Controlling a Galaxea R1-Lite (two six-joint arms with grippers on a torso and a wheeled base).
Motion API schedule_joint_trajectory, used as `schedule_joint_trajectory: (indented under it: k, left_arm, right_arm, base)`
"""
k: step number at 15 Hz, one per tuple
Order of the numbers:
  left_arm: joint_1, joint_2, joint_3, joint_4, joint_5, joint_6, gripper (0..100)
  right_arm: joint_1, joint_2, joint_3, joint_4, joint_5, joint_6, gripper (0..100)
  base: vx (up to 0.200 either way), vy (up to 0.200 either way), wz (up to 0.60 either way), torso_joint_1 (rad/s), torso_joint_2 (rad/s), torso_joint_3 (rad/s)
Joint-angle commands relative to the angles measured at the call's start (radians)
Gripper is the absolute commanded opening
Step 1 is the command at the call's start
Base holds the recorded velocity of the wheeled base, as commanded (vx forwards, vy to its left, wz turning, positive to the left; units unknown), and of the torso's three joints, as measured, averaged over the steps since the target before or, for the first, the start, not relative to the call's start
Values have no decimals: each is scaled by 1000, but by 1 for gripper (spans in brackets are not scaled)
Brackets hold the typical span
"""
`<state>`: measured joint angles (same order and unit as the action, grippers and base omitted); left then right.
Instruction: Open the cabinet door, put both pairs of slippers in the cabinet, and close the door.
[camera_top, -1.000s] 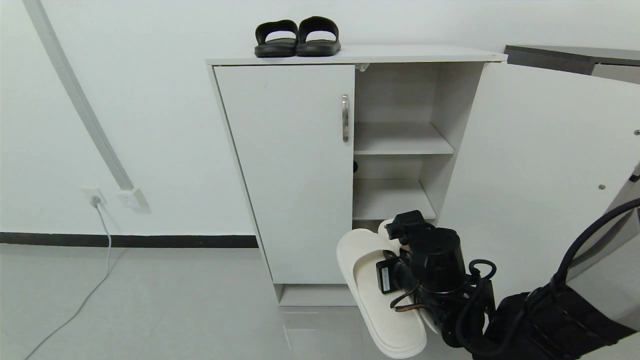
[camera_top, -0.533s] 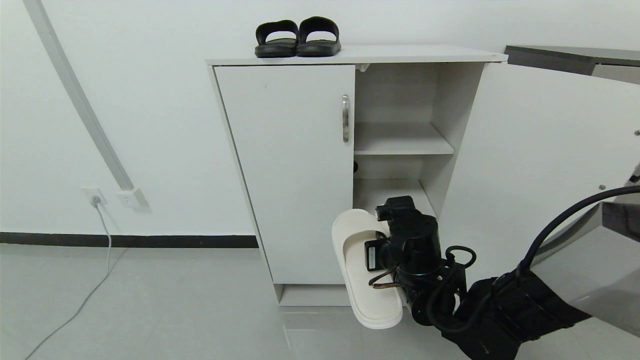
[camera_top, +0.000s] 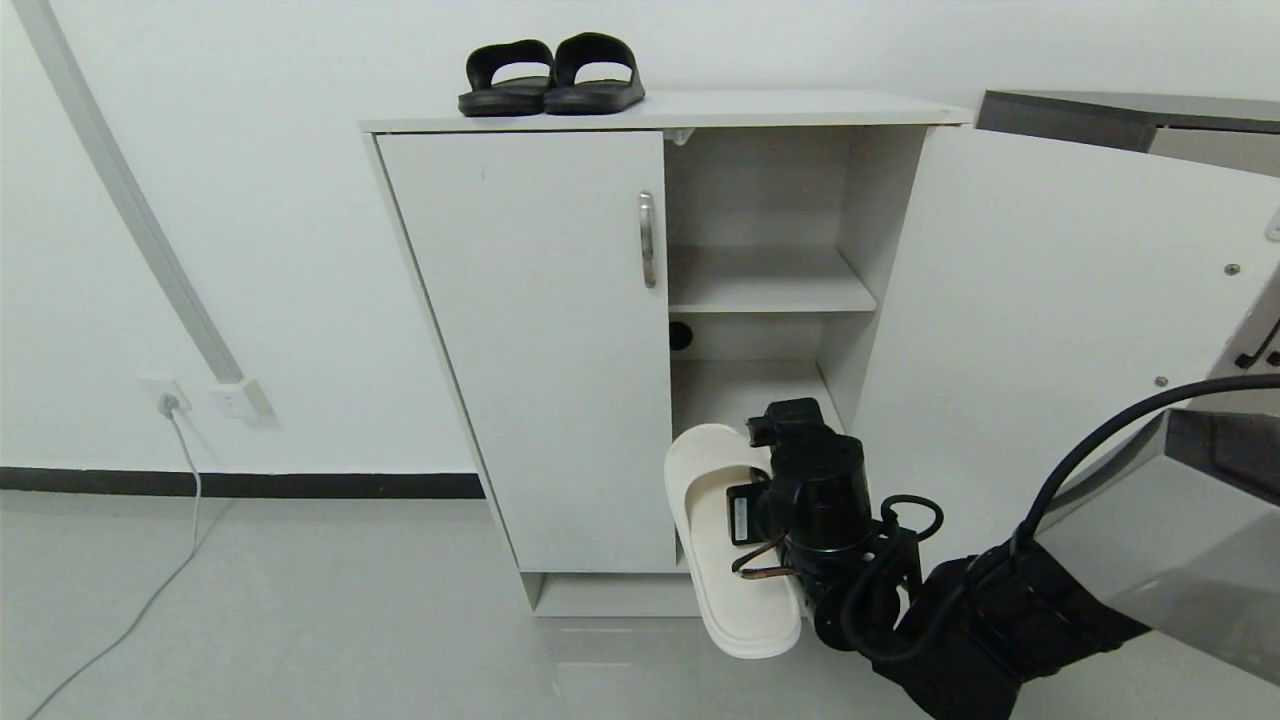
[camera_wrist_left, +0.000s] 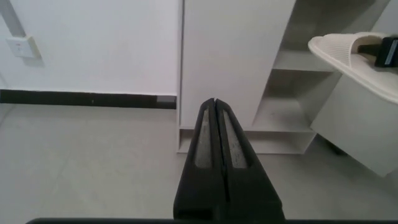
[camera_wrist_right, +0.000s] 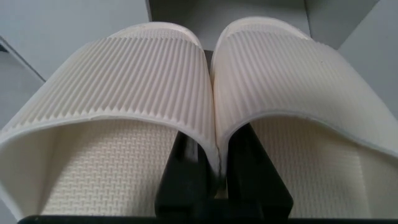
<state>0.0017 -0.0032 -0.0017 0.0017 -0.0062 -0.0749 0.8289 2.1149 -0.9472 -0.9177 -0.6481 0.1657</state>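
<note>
Before the open cabinet (camera_top: 540, 350), right claw (camera_wrist_right: 216, 177) clamps the white slippers (camera_top: 725, 560).

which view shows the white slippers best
Right wrist view: both white slippers side by side, straps pinched in the right pincer. Head view shows mainly one, the arm hiding the other; left wrist view catches part of one.

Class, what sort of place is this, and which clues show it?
Probably an entryway or hallway: a white shoe cabinet against a plain wall, black slippers on top, white slippers held at its open side, tiled floor.
</note>
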Motion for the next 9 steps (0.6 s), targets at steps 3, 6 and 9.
schedule_joint_trajectory:
  k: [3, 6, 9]
  left_arm:
    - [0, 3, 0, 0, 2, -3, 0]
    - [0, 3, 0, 0, 2, -2, 0]
    - [0, 3, 0, 0, 0, -2, 0]
  right_arm:
    - [-2, 27, -2, -3, 1, 0, 0]
    - [-2, 30, -2, -3, 1, 0, 0]
    - [-8, 73, -53, -3, 4, 0, 0]
  base:
    - [0, 0, 0, 0, 0, 0]
    - [0, 0, 0, 0, 0, 0]
    - [0, 0, 0, 0, 0, 0]
